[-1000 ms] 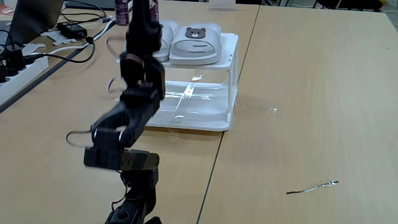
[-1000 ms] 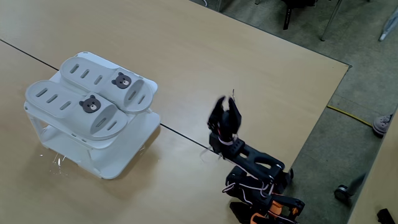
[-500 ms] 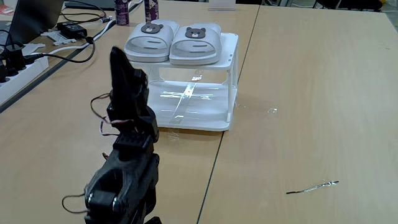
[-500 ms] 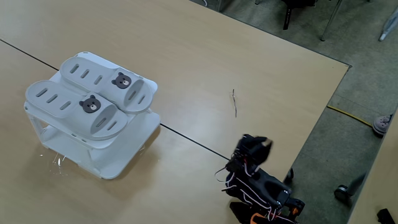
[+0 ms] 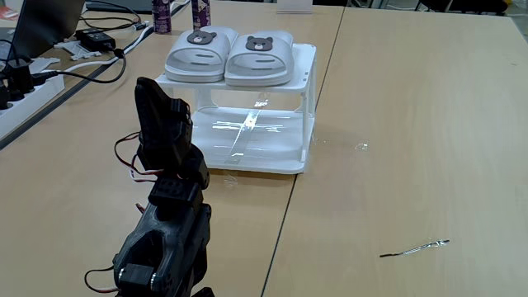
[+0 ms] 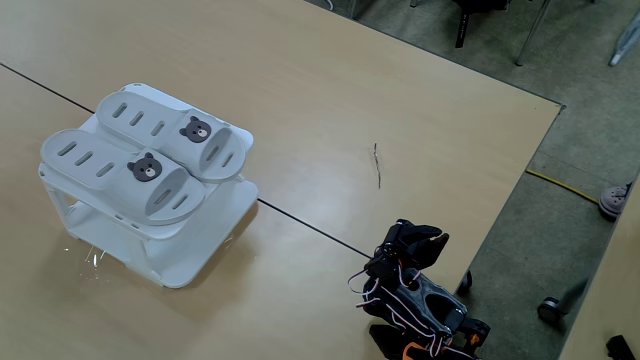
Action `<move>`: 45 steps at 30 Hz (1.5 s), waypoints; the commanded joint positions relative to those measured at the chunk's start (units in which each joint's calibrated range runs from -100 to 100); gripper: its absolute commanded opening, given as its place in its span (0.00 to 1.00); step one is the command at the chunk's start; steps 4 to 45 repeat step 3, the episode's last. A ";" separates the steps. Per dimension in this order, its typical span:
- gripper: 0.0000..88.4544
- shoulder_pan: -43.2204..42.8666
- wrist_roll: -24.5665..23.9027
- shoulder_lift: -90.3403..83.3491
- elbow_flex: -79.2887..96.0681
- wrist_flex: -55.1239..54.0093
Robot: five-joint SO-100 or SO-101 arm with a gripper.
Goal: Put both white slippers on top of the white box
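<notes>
Both white slippers, one (image 5: 196,54) beside the other (image 5: 259,56), lie side by side on the flat top of the white box (image 5: 307,106), bear badges facing up. In another fixed view the pair (image 6: 100,165) (image 6: 165,135) rests on the box (image 6: 205,235) at the left. My black gripper (image 5: 148,87) is folded back over the arm's base, well in front of the box and apart from it. It looks shut with nothing in it. From above the gripper (image 6: 417,237) sits near the table's corner.
A power strip (image 5: 23,97), cables (image 5: 91,62) and a laptop (image 5: 45,21) crowd the far left. Bottles (image 5: 162,12) stand behind the box. A thin wire (image 5: 415,247) lies on the bare wood to the right, seen too as wire (image 6: 377,165). The table edge (image 6: 520,190) runs close by the arm.
The arm has drawn back from the box and folded down over its base. Both slippers stay on the box top, now unhidden.
</notes>
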 commanded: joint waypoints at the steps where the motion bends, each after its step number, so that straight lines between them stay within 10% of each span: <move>1: 0.01 -0.46 0.42 -0.14 0.36 -0.07; 45: 0.01 -0.46 0.42 -0.14 0.36 -0.07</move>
